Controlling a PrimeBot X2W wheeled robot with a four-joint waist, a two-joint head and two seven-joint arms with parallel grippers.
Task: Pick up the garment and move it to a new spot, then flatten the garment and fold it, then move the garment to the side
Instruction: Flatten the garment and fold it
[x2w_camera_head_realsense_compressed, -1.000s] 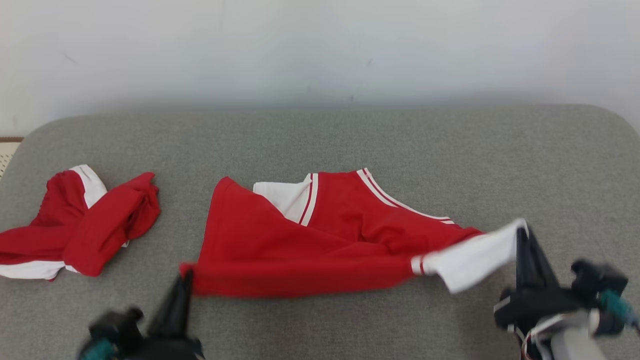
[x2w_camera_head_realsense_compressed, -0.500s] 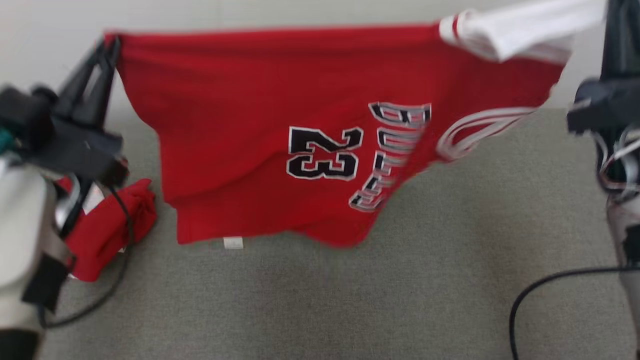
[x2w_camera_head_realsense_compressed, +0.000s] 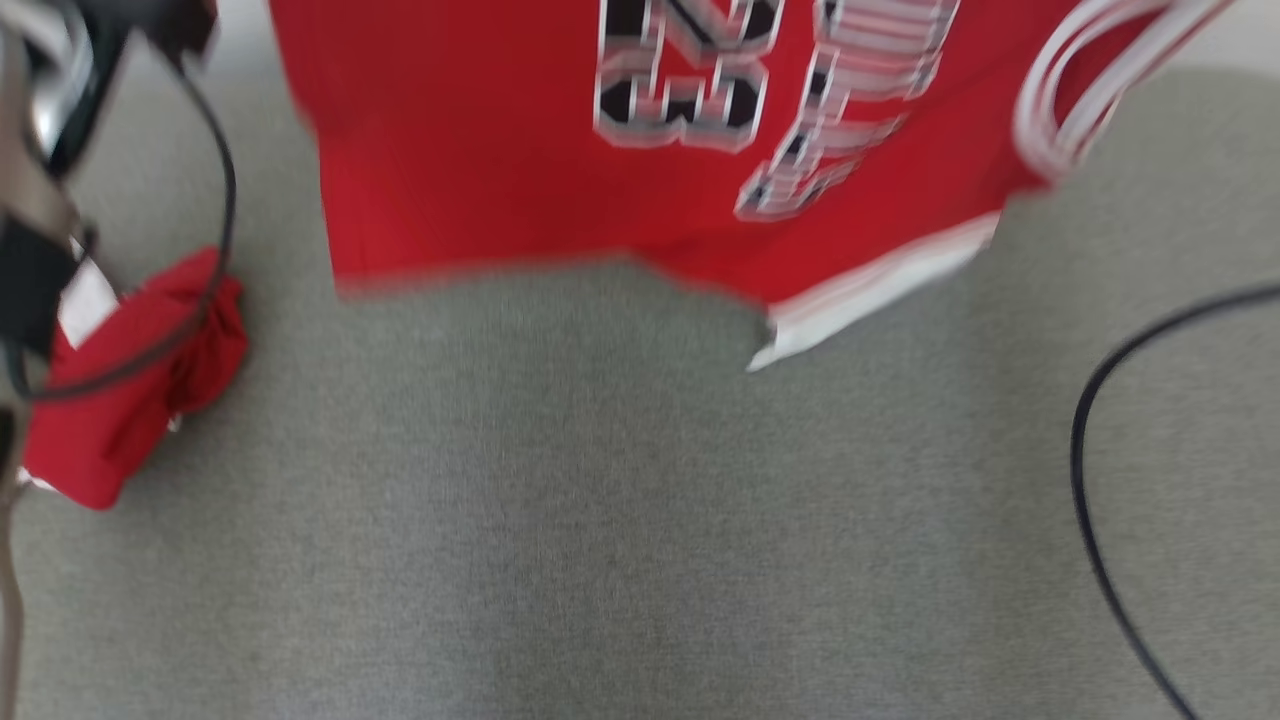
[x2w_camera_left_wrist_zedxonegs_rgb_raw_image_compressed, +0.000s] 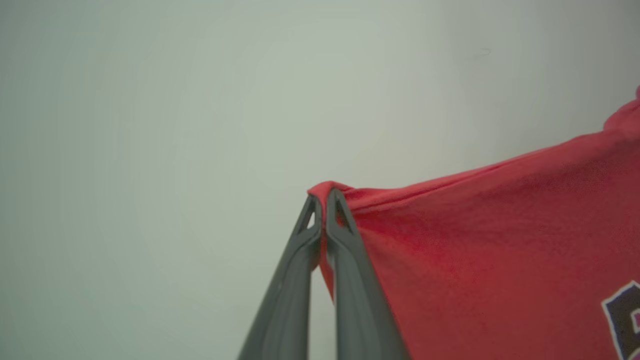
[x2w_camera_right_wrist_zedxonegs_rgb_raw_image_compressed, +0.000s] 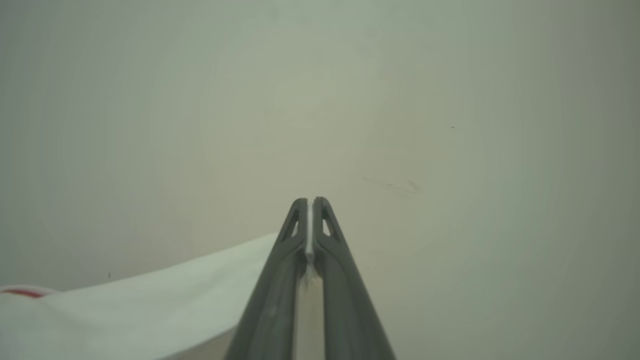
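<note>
L gripper (x2w_camera_left_wrist_zedxonegs_rgb_raw_image_compressed: 324, 194) pinched tight on red corner of garment (x2w_camera_left_wrist_zedxonegs_rgb_raw_image_compressed: 475, 240), L wrist view. R wrist view: R gripper (x2w_camera_right_wrist_zedxonegs_rgb_raw_image_compressed: 309, 202) clamped on garment's white edge (x2w_camera_right_wrist_zedxonegs_rgb_raw_image_compressed: 150, 300). Head view: garment hangs, blurred, above grey surface (x2w_camera_head_realsense_compressed: 600, 520); 2nd red garment (x2w_camera_head_realsense_compressed: 130, 410) lies at left, black cable (x2w_camera_head_realsense_compressed: 1085, 450) at right.

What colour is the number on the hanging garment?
Black, outlined white, on the red garment; clearest in head view.

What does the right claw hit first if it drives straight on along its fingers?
Probably the plain pale wall: nothing else lies ahead of the right claw, which is shut on a white part of the red basketball jersey. Distance to the wall is unclear.
</note>
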